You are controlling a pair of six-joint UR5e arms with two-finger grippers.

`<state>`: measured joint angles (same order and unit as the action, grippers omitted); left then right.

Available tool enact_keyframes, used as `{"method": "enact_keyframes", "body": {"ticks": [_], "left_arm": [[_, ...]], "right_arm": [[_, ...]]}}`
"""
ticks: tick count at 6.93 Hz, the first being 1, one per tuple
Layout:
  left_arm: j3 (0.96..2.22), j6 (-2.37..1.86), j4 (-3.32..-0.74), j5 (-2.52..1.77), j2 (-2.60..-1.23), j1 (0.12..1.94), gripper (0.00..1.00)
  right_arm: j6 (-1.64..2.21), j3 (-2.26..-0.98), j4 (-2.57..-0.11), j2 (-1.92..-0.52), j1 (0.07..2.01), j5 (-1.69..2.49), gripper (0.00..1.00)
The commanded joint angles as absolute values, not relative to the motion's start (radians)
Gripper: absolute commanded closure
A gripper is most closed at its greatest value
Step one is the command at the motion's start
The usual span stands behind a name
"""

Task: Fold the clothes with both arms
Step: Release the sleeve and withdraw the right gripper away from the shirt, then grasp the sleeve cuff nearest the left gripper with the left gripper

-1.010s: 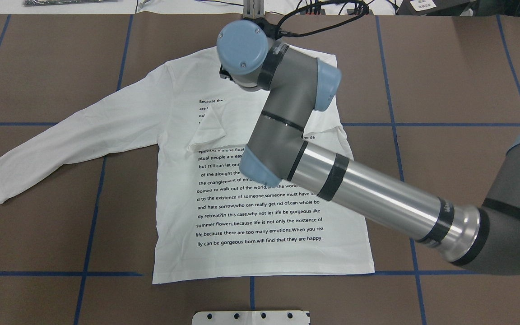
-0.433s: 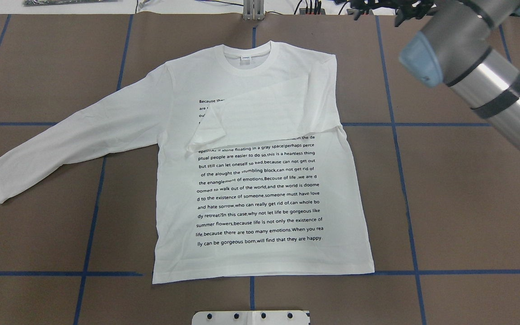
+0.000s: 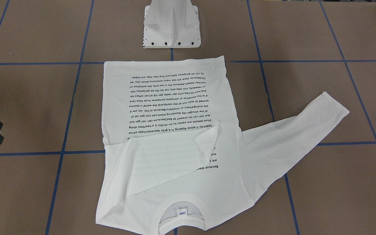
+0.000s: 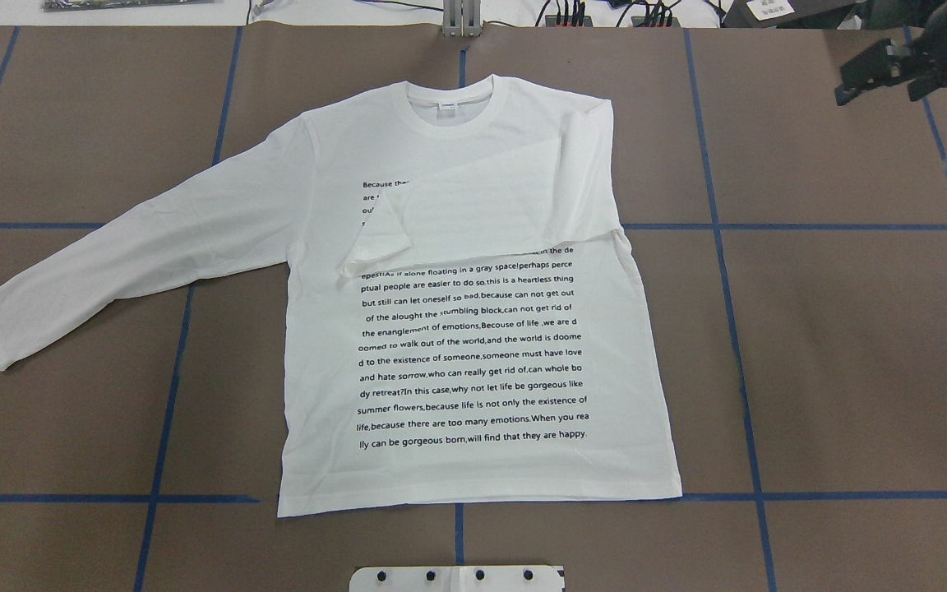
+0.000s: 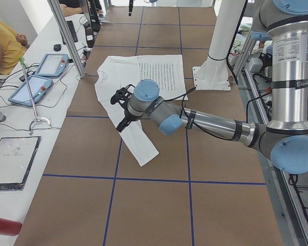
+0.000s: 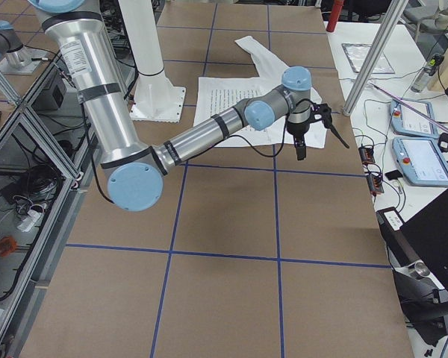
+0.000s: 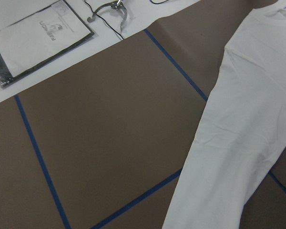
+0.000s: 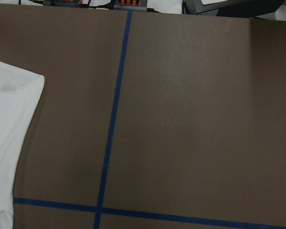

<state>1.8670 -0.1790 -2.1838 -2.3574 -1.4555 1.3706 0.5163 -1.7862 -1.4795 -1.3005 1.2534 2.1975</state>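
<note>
Shirt (image 4: 473, 345) lies flat and print-up in the middle of the table (image 4: 852, 329), collar (image 4: 503, 94) farthest from the robot. One sleeve (image 4: 473, 218) is folded across the chest and hides the top lines of print from you. The other sleeve (image 4: 128, 263) stretches out toward the robot's left.

Overhead you get only the right gripper (image 4: 880, 78), at the far right corner, jaws spread and empty, well apart from the shirt. The left gripper (image 5: 119, 110) is cut off at the front view's edge. The left side view shows it near the outstretched sleeve, jaws wide, holding nothing.

Neither wrist view shows you fingers. The neck label (image 3: 182, 212) shows blue print in the front view, too small to read.
</note>
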Motion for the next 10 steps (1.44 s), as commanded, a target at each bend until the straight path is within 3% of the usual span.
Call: {"method": "enact_keyframes", "body": {"ticks": [1,3,4,8,10], "left_arm": [[1.814,-0.456,-2.402,-2.182,-1.366,1.212,0.00],[1.595,-0.534,-2.679,-2.125,-1.348,1.172,0.03],[1.557,-0.585,-2.735,-2.100,-1.348,1.134,0.03],[1.555,-0.819,-2.781,-1.892,-1.350,0.832,0.03],[1.554,-0.812,-2.778,-1.868,-1.339,0.810,0.08]], "right_arm": [[0.466,-1.932,-1.477,-1.498,1.292,2.197,0.01],[0.477,-1.945,-1.477,-1.511,1.292,2.194,0.00],[0.479,-1.947,-1.477,-1.511,1.292,2.194,0.00],[0.479,-1.944,-1.477,-1.511,1.292,2.192,0.00],[0.479,-1.940,-1.477,-1.511,1.292,2.192,0.00]]}}
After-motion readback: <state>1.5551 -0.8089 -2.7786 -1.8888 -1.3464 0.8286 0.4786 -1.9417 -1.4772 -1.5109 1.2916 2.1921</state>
